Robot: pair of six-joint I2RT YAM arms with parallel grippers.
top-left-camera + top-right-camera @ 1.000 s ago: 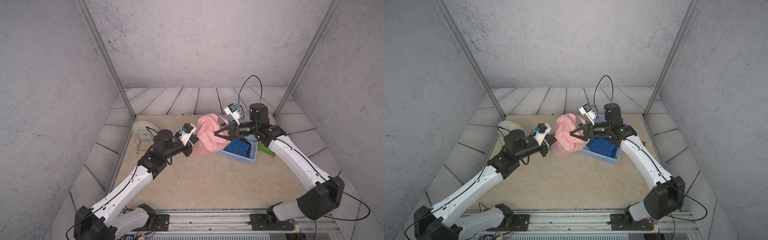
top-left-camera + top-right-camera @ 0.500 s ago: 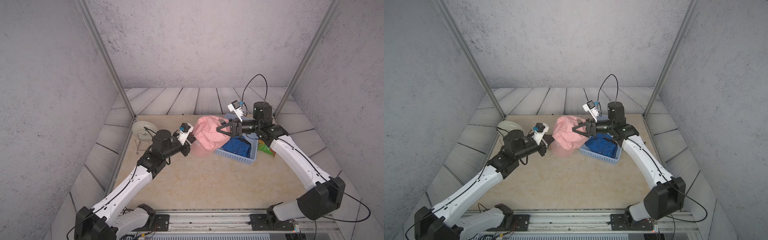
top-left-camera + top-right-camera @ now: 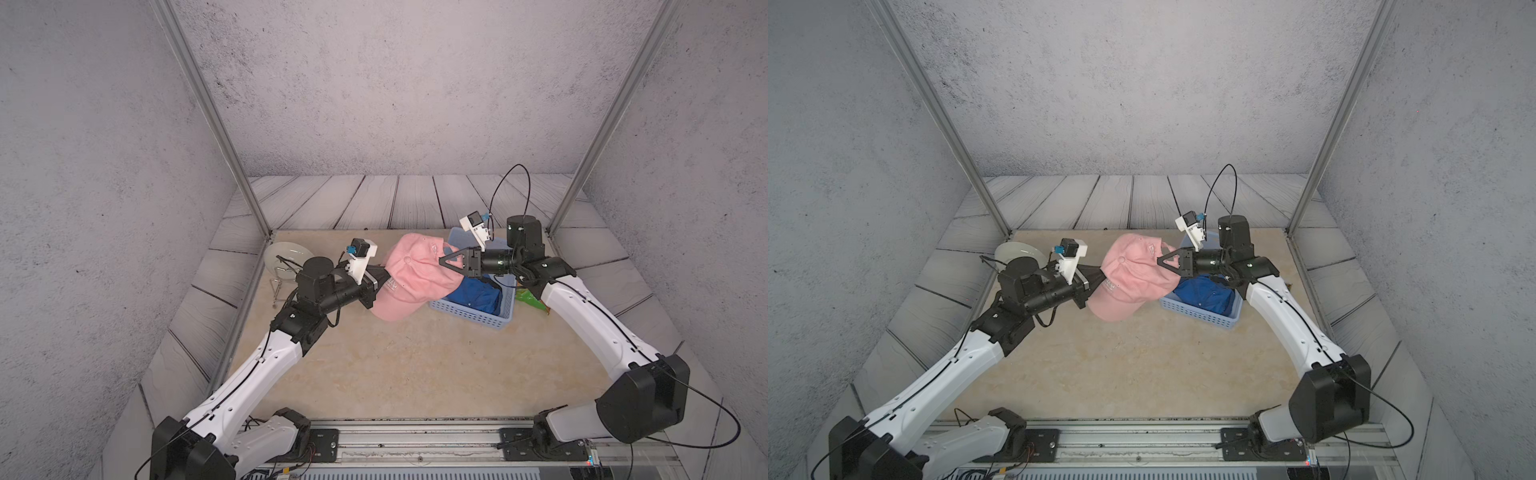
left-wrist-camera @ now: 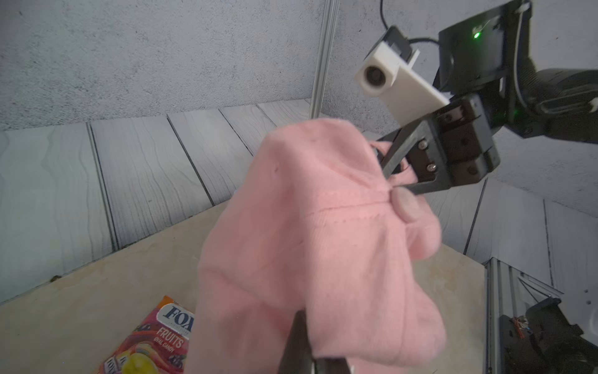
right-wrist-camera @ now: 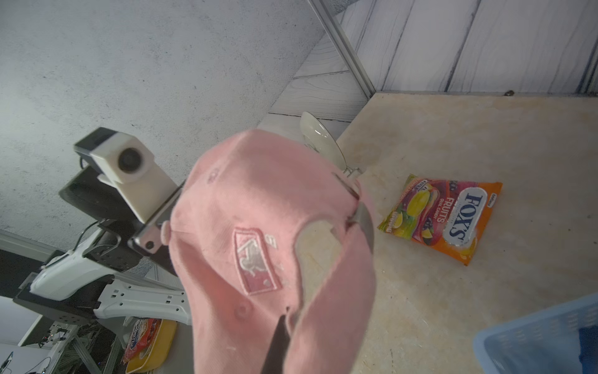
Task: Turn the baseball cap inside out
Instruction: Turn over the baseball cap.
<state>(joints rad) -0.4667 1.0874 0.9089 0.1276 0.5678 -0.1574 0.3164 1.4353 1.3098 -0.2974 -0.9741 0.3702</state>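
Two grippers have the pink cap [image 3: 411,274] up in the air betw. them, above the table [image 3: 395,365] and just beside the blue basket [image 3: 473,318]. Right gripper [image 3: 443,262] is clenched on the cap's back edge by the strap opening. Left gripper [image 3: 1096,275] is clamped too, probably on the cap's lower edge; its tips are mostly hidden.

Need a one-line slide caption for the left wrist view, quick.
The right gripper pinches the pink baseball cap at its back opening.
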